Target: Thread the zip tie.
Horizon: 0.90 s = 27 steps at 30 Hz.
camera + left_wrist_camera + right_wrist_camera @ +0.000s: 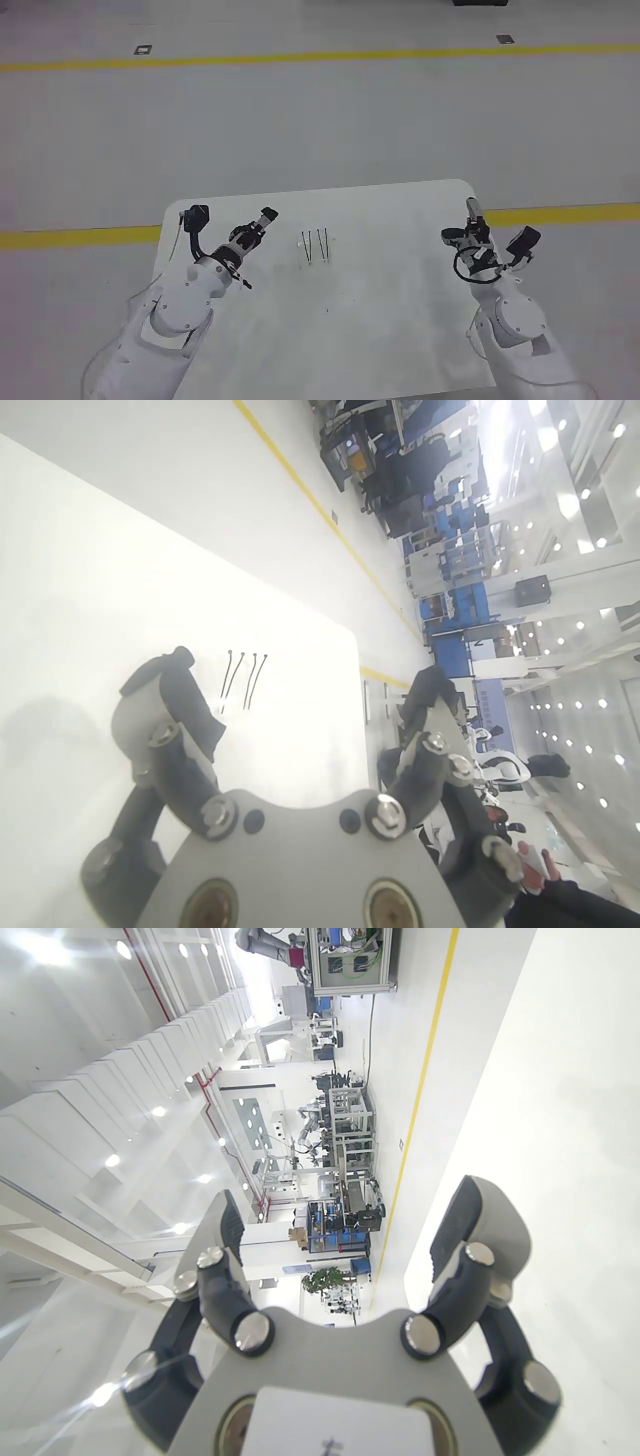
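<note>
The zip ties (315, 245) lie side by side on the desk (400, 320). My left tool (305, 670) and right tool (347, 1195) are wide, empty. I should pinch just one tie, slowly.

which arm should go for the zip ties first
Left, probably. The left pincer is open, hangs close beside the zip ties, and its wrist view faces them. The right pincer, also open, sits out by the right edge of the table, pointed at the room.
</note>
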Tool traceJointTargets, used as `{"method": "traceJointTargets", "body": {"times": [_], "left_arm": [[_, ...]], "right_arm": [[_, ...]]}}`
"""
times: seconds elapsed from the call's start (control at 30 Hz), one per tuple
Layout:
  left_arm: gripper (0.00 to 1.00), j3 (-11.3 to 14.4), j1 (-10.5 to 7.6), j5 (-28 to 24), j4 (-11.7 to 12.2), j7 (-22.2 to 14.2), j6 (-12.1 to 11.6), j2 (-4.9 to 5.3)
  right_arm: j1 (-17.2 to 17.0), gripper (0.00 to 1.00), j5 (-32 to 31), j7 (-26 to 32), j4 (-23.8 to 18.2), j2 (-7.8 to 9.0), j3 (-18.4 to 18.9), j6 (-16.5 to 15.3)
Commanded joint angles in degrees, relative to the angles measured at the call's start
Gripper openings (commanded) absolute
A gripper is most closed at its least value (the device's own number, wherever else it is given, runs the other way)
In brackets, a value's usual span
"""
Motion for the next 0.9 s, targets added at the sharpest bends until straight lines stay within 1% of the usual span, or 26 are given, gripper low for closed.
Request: {"method": "traceJointTargets", "body": {"times": [0.0,0.27,0.33,0.37,0.4,0.43,0.5,0.53,0.6,0.63,0.7,0.73,0.77,0.8,0.83,0.87], "left_arm": [[1.0,-0.1,0.07,-0.1,0.0,0.0,-0.1,0.01],[1.0,-0.1,0.07,-0.1,0.0,0.0,-0.1,0.01],[1.0,0.6,-0.26,2.0,-0.4,-1.0,-0.1,0.11],[1.0,1.7,-1.01,4.6,-0.7,-2.9,0.8,0.22],[1.0,3.1,-2.69,8.0,-0.9,-5.9,2.2,0.33],[1.0,4.0,-3.91,9.1,-0.9,-7.2,2.9,0.28],[1.0,6.1,-6.37,11.0,0.0,-10.4,2.9,0.07],[1.0,7.7,-8.29,12.5,0.7,-12.6,2.9,-0.17],[1.0,9.6,-10.77,13.1,2.3,-15.3,2.9,-0.76],[1.0,11.0,-12.47,15.1,4.0,-16.4,2.9,-1.21],[1.0,13.6,-14.99,18.3,5.9,-19.6,2.9,-2.03],[1.0,14.1,-15.96,18.4,7.5,-20.6,2.9,-2.58],[1.0,14.9,-17.26,18.8,9.6,-22.0,2.9,-3.38],[1.0,15.5,-18.16,19.5,10.9,-22.9,2.9,-3.96],[1.0,15.8,-18.88,20.2,12.1,-22.8,2.9,-4.57],[1.0,15.9,-19.1,20.7,12.4,-22.7,2.9,-4.75]], "right_arm": [[0.0,1.0,0.0,0.0,0.0,0.0,0.0,0.0],[0.0,1.0,0.0,0.0,0.0,0.0,0.0,0.0],[0.0,1.0,0.0,0.0,0.0,0.0,0.0,0.0],[0.0,1.0,0.0,0.0,0.0,0.0,0.0,0.0],[0.0,1.0,0.0,0.0,0.0,0.0,0.0,0.0],[0.0,1.0,0.0,0.0,0.0,0.0,0.0,0.0],[0.0,1.0,0.0,0.0,0.0,0.0,0.0,0.0],[0.0,1.0,0.0,0.0,0.0,0.0,0.0,0.0],[0.0,1.0,0.0,0.0,0.0,0.0,0.0,0.0],[0.0,1.0,0.0,0.0,0.0,0.0,0.0,0.0],[0.0,1.0,0.0,0.0,0.0,0.0,0.0,0.0],[0.0,1.0,0.0,0.0,0.0,0.0,0.0,0.0],[0.0,1.0,0.0,0.0,0.0,0.0,0.0,0.0],[0.0,1.0,0.0,0.0,0.0,0.0,0.0,0.0],[0.0,1.0,0.0,0.0,0.0,0.0,0.0,0.0],[0.0,1.0,0.0,0.0,0.0,0.0,0.0,0.0]]}}
